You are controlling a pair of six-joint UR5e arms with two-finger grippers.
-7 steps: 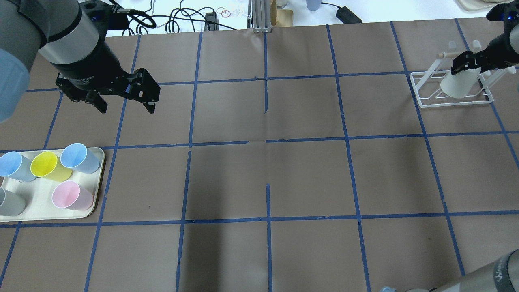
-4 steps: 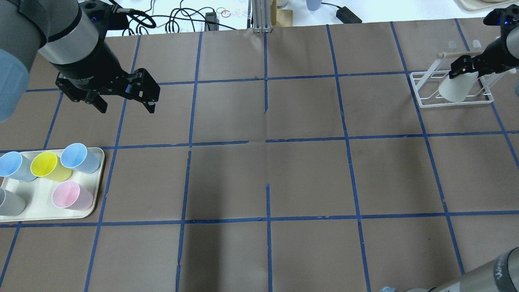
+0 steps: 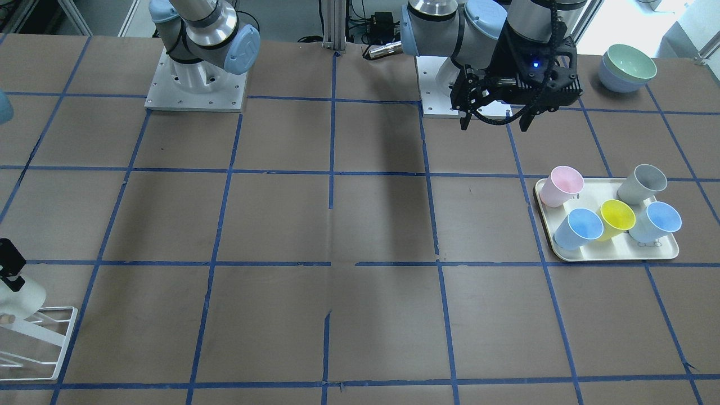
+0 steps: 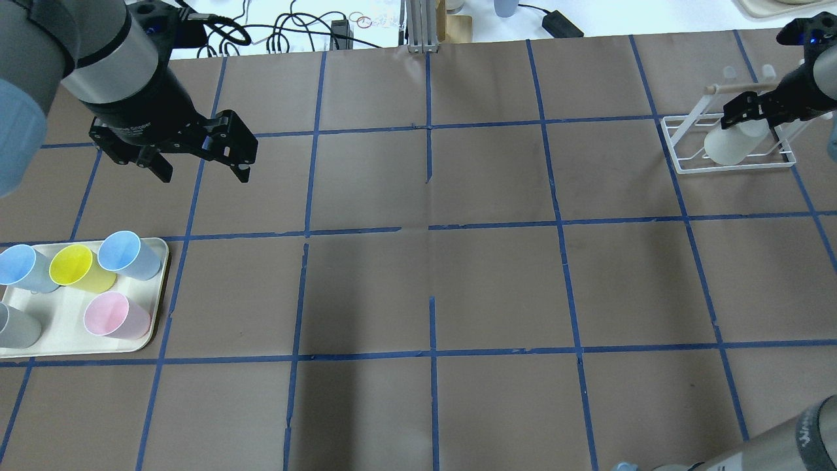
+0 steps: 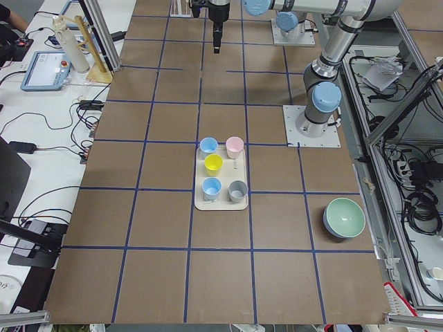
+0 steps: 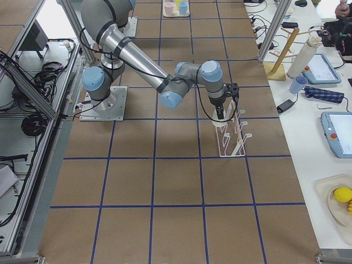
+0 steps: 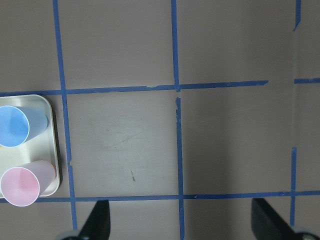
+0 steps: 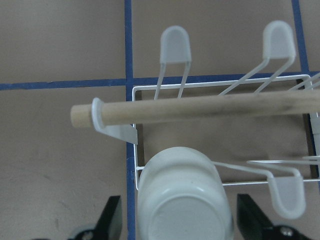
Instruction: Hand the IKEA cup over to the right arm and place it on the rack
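Over the rack (image 8: 220, 88), the right hand's (image 8: 180, 220) spread fingers (image 8: 114, 218) flank the IKEA cup (image 8: 182, 197).

The IKEA cup (image 4: 727, 147) now sits lower and deeper in the rack (image 4: 693, 117) than a second ago. The right gripper (image 4: 752, 116) has come down with it
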